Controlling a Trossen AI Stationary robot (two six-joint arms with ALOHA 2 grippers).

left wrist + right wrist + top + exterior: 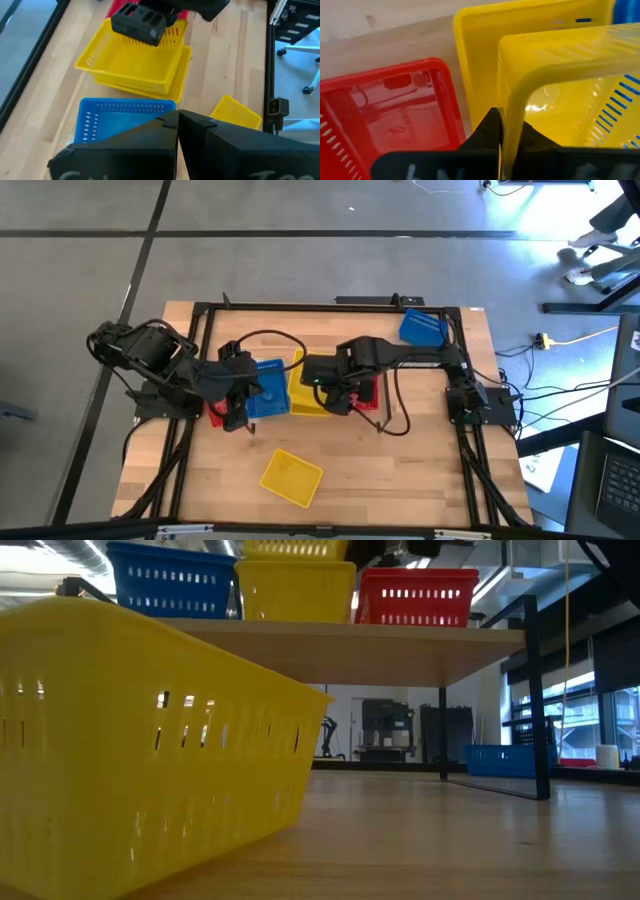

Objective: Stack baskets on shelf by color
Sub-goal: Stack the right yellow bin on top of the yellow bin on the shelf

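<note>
1. Two yellow baskets are sitting mid-shelf [262, 406]; the right gripper [506, 135] is pinching the rim of the upper yellow basket [560, 85].
2. Left gripper [177, 122] — fingers pressed together — is hovering over the blue basket [120, 117].
3. Another yellow basket [291, 476] is lying near the worktop's front edge — a loose blue basket [422, 327] is sitting at its rear right corner.

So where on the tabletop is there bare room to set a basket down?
Bare wood lies either side of the loose yellow basket at the front, and behind the shelf beside the blue basket. The shelf is crowded with baskets and both arms.
</note>
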